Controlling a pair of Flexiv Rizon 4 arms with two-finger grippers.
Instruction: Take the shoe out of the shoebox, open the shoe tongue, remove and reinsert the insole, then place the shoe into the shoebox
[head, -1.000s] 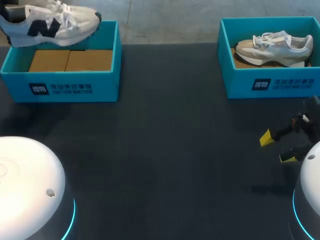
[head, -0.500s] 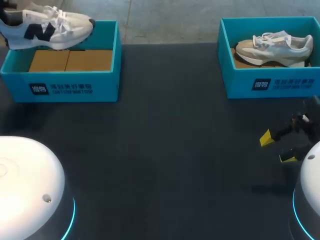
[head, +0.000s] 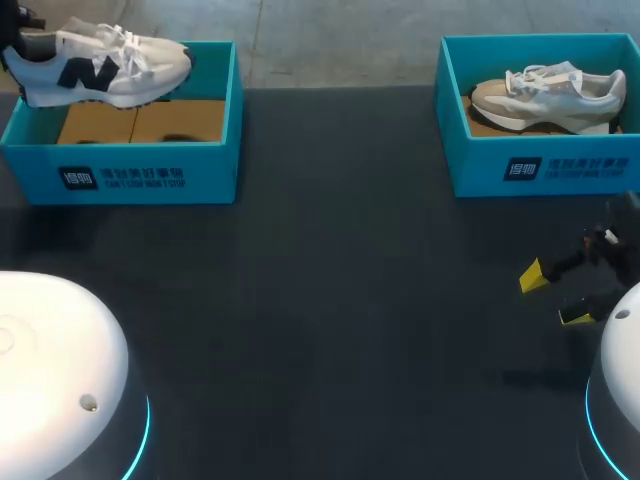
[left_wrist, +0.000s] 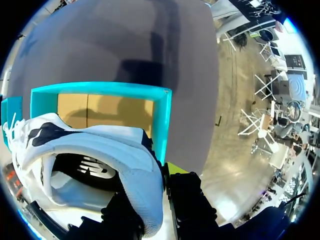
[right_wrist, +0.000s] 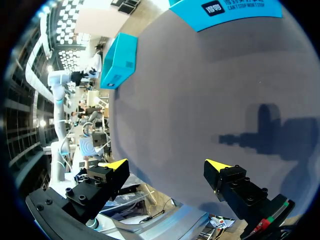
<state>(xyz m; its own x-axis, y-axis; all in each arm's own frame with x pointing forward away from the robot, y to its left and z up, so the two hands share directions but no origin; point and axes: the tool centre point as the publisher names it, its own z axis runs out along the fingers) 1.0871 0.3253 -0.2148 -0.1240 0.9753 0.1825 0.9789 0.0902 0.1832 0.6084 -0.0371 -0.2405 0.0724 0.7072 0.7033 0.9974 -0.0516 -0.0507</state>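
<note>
Your left gripper (left_wrist: 159, 176) is clamped on the white shoe (head: 100, 66) at the heel. In the left wrist view one finger sits inside the collar and the other, with its yellow tip (left_wrist: 175, 167) showing, presses the outside of the heel, so both sides are in contact. The shoe hangs over the left shoebox (head: 120, 176), roughly level, with its toe towards the table's middle and its heel out past the box's outer wall. Its sole is about at rim height and throws a shadow on the cardboard liner (head: 140, 122) below. From the wrist the same box wall (left_wrist: 162, 120) lies just ahead of the fingers, with the shoe's dark side logo and open collar towards the camera. You can tell from the left wrist view that the insole is in place. Your right gripper (head: 553, 297) is near the right edge of the table (head: 340, 300), well short of the right shoebox (head: 540, 170). Its fingers are spread wide with nothing between them, and the right wrist view shows only bare table surface between the two yellow tips (right_wrist: 117, 164). The right shoebox holds a grey shoe (head: 550, 98) lying on its sole, toe towards the table's middle.
</note>
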